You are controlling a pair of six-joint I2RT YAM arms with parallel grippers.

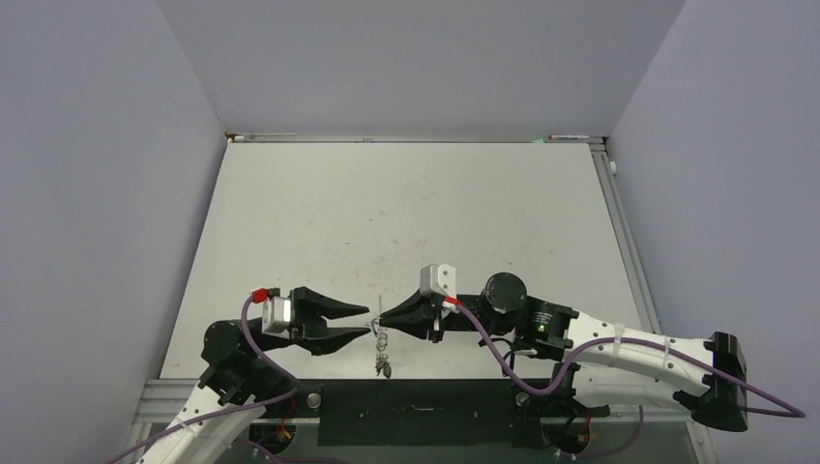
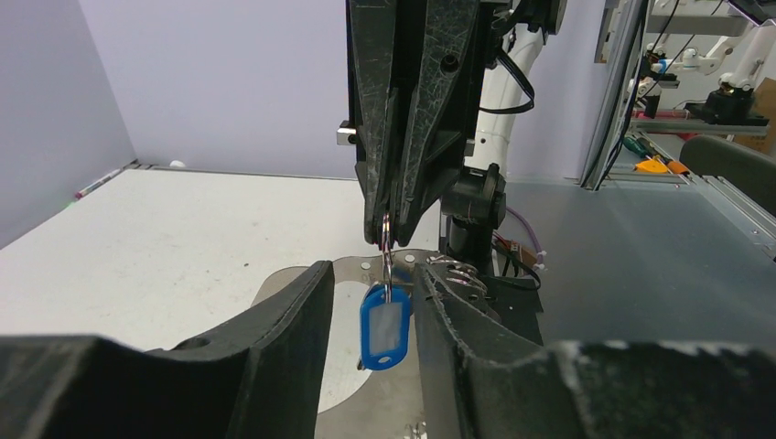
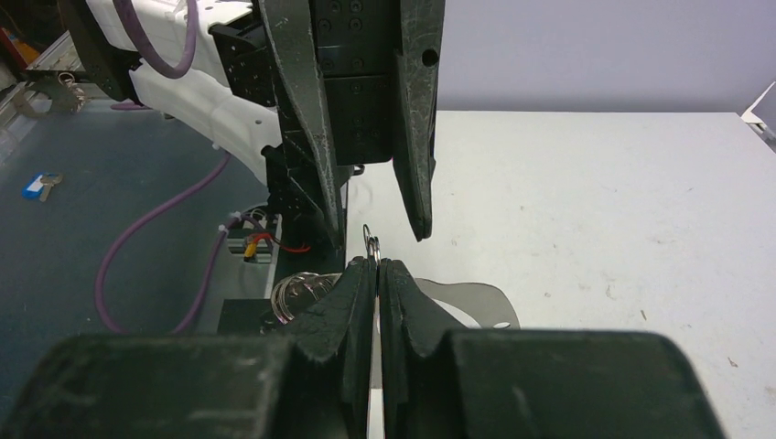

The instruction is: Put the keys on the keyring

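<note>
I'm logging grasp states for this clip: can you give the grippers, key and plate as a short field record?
right gripper: shut on small wire split ring
left gripper: open, fingers either side of the tag, contact unclear
key with blue plastic tag: hanging from that ring, above the plate
flat grey metal ring plate: hanging above white table, below both grippers

R fingers [image 2: 412, 137] point sideways, shut tight on a small ring [image 2: 386, 240]. A blue tag [image 2: 385, 329] hangs from it, btwn the L fingers [image 2: 293, 320], which stand apart. Under it a flat grey plate [image 2: 352, 271] hangs above the white tabletop [image 2: 165, 238].
</note>
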